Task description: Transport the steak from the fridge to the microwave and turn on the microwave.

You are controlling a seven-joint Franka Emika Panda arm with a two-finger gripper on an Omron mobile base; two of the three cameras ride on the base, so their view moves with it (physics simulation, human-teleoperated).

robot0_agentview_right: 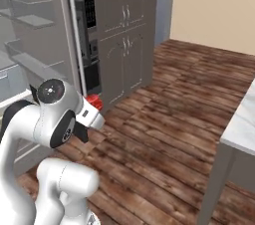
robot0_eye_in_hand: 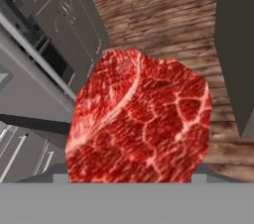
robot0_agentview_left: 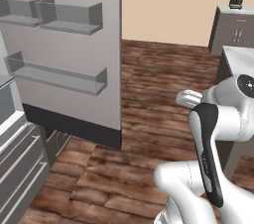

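With the steak (robot0_eye_in_hand: pixel 139 119) clamped between my fingers, jaws spread wide across its marbled slab, I am out of the fridge (robot0_agentview_left: pixel 69 69), whose door stands at nine o'clock in the left base view. In the right base view the meat shows red at my gripper (robot0_agentview_right: pixel 93 101). Carrying well, I judge, means keeping my wrist level, swinging slowly, and clearing that door edge toward the microwave.

Brown wood-plank floor (robot0_agentview_right: pixel 179 99), beige wall (robot0_agentview_right: pixel 214 5), tall grey cabinets (robot0_agentview_right: pixel 124 25).
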